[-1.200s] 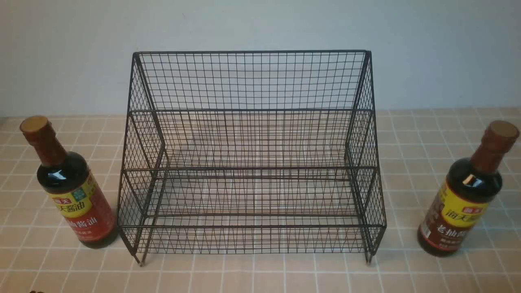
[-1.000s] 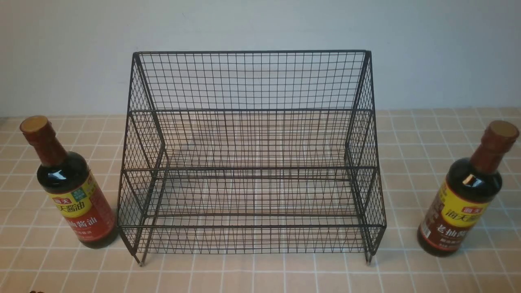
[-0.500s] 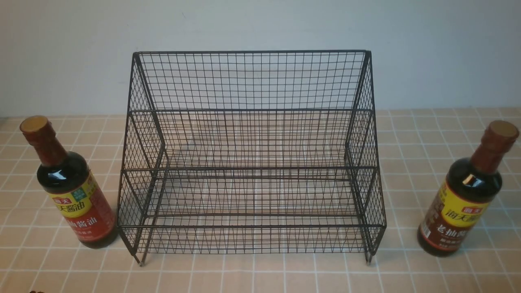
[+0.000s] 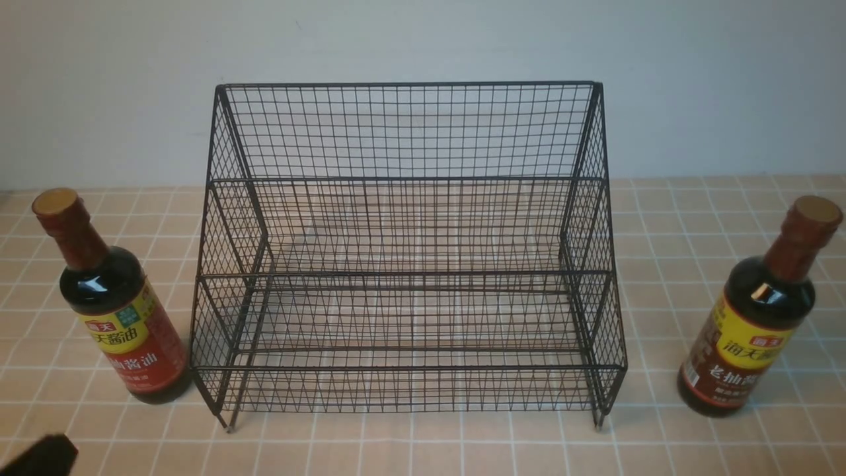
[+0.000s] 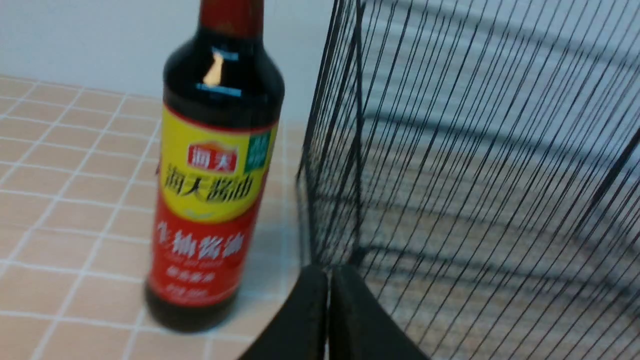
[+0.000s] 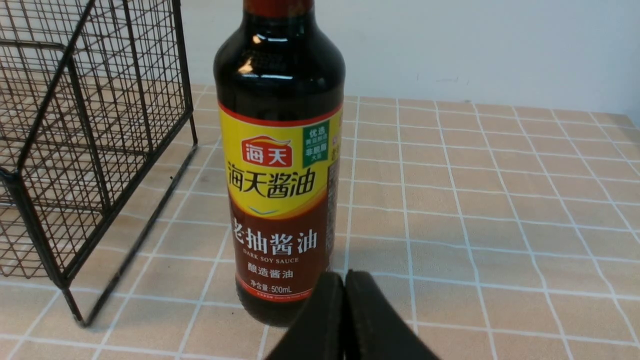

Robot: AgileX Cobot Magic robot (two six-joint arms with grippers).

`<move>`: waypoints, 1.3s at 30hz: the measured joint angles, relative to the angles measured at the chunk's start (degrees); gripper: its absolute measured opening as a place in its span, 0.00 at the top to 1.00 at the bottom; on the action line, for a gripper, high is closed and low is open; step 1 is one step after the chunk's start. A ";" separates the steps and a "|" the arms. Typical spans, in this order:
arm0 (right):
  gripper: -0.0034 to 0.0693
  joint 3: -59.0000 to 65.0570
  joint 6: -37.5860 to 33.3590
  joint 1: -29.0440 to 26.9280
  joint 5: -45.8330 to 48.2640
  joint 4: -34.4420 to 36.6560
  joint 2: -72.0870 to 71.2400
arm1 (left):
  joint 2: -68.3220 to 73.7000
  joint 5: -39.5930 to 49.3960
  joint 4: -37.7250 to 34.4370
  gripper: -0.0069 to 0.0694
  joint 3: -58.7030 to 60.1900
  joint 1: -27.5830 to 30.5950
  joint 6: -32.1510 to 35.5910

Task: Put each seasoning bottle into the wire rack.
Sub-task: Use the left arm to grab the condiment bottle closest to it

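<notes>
While left gripper [image 5: 327, 272] and right gripper [image 6: 345, 276] are clenched empty, seasoning bottles [image 4: 125, 317] are judged heavy, slick; best gripped mid-label.

The wire rack [image 4: 410, 84] is thin black metal mesh, matt. The red-label bottle [image 4: 122, 324] and brown-label bottle [image 4: 747, 337] look glossy and smooth, with shiny printed labels. The table [image 4: 694, 218] has a matt tile pattern.

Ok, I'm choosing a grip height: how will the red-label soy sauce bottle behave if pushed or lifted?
The red-label bottle looks full of dark liquid, so probably heavy for its size. Tall on a narrow base, it would likely tip if pushed near the neck. Its glossy shoulder reflects light, so it may be slippery.
</notes>
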 joint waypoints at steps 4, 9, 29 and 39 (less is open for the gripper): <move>0.97 0.00 0.00 0.00 0.00 0.00 0.00 | 0.00 -10.09 -10.25 0.92 0.00 0.00 -2.25; 0.97 0.00 0.00 0.00 0.00 0.00 0.00 | 0.00 -18.73 -14.08 0.92 -4.26 0.00 -0.66; 0.97 0.00 0.00 0.00 -0.05 0.00 0.00 | 62.09 61.03 11.59 0.92 -70.65 0.00 5.31; 0.97 0.00 0.00 0.00 -0.06 0.05 0.00 | 78.52 63.14 22.06 0.91 -90.39 0.06 4.33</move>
